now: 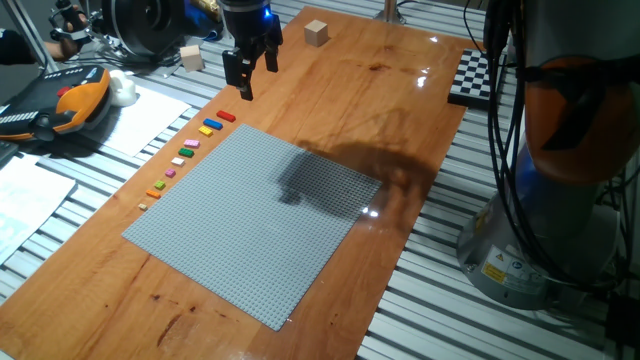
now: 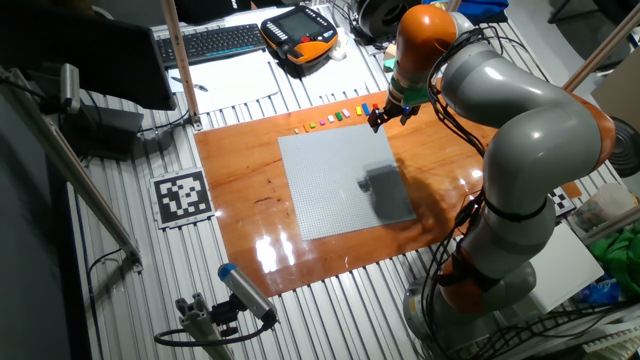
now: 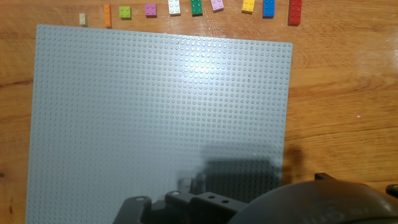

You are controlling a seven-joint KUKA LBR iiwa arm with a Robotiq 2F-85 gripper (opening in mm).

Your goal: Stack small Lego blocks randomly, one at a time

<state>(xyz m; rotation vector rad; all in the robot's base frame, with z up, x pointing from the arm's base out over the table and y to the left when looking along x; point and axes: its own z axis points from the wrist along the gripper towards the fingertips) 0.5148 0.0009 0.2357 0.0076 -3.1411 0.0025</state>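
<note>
Coloured small Lego blocks (image 3: 196, 7) line baseplate (image 3: 161, 112) edge.

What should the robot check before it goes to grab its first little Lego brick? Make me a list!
1. Bricks ready: a row of small Lego blocks lies along one edge of the grey baseplate, none stacked yet. Ok.
2. Nearest brick: the red block lies at the end of the row, well below the gripper and off to its side. Ok.
3. Gripper empty: nothing shows between its fingers. Ok.
4. Fingers open wide enough for a brick: there is a gap between them. Ok.
5. Gripper exactly above a brick: it hovers high up, away from the row. Not yet.
6. Wooden cubes out of the way: they sit beyond the row. Ok.
</note>
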